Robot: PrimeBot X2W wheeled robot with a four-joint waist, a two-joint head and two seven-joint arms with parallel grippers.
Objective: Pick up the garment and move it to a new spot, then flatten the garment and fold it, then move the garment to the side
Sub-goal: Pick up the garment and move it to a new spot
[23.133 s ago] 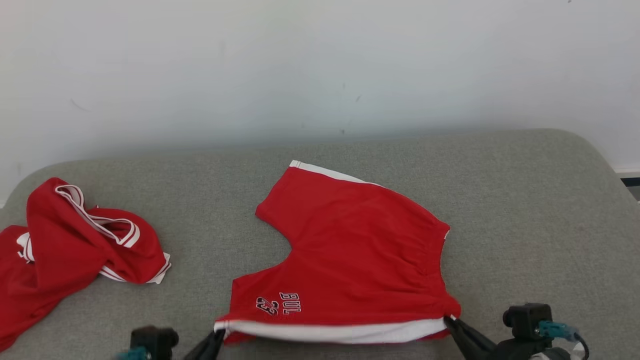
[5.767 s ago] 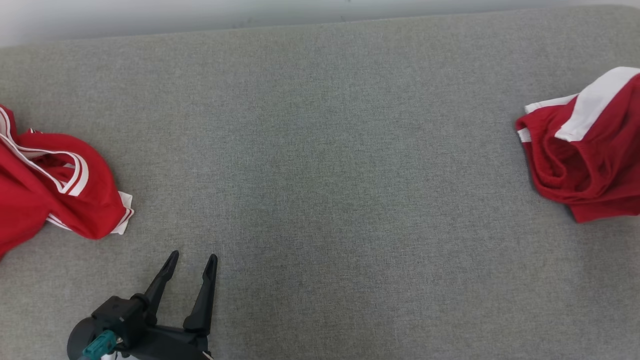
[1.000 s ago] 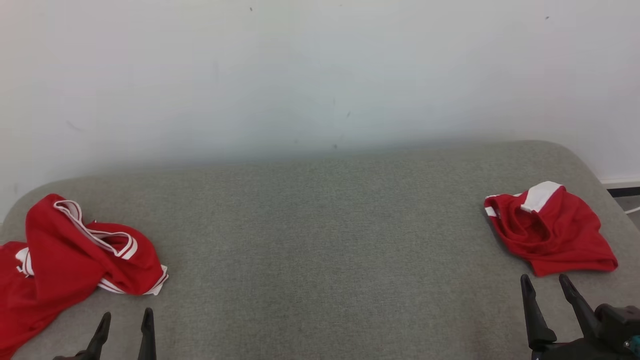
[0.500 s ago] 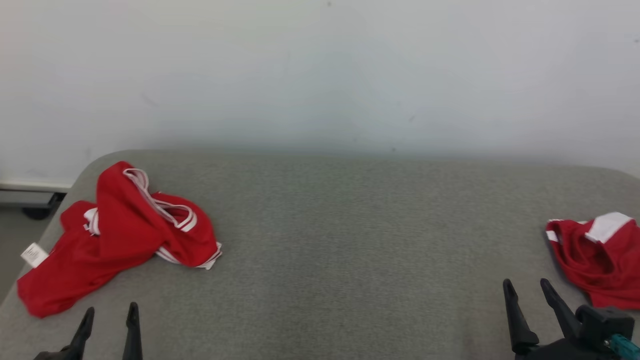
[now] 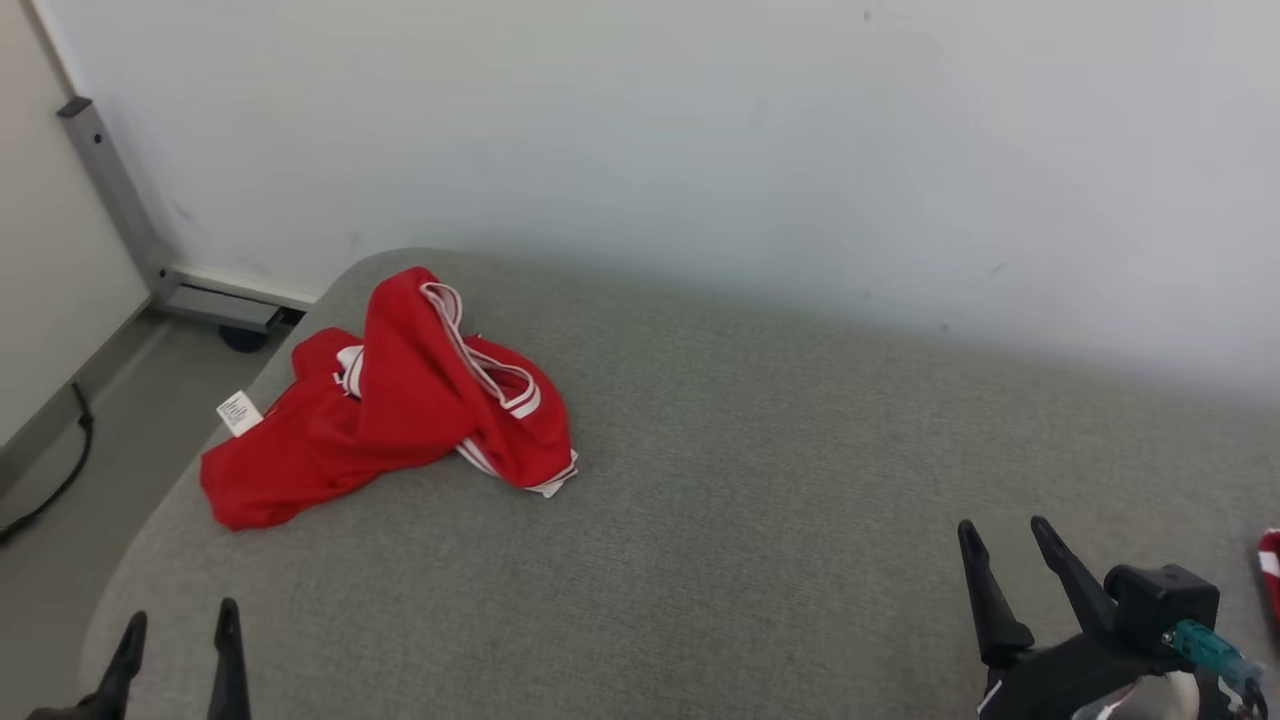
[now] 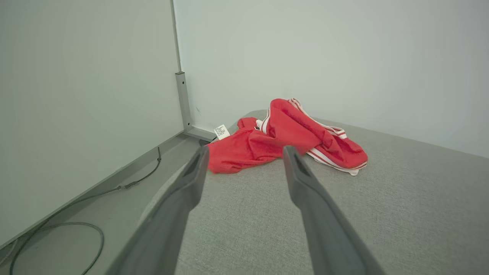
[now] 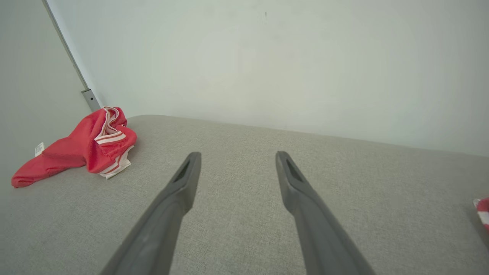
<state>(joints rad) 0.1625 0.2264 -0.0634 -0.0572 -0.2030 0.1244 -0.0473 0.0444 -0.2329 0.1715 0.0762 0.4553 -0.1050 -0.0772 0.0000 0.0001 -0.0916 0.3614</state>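
A crumpled red garment (image 5: pixel 400 405) with white trim lies near the left end of the grey cushioned surface (image 5: pixel 760 480); it also appears ahead of the left fingers as the garment (image 6: pixel 282 139) and far left as the garment (image 7: pixel 82 147). My left gripper (image 5: pixel 180 625) stands open at the lower left, well short of it, nothing between its fingers. My right gripper (image 5: pixel 1000 535) is open at the lower right over bare cushion. A sliver of another red and white garment (image 5: pixel 1270 570) shows at the right edge, also as the sliver (image 7: pixel 482 212).
A white wall (image 5: pixel 700 130) runs behind the cushion. Left of the cushion the floor (image 5: pixel 70 480) drops away, with a grey metal post (image 5: pixel 115 195), a wheel and a dark cable (image 6: pixel 68 225). Between the two garments the cushion is bare.
The head camera has swung left: the crumpled garment now sits nearer the picture's middle and the right-hand garment has slid almost out of frame. Both grippers stay open.
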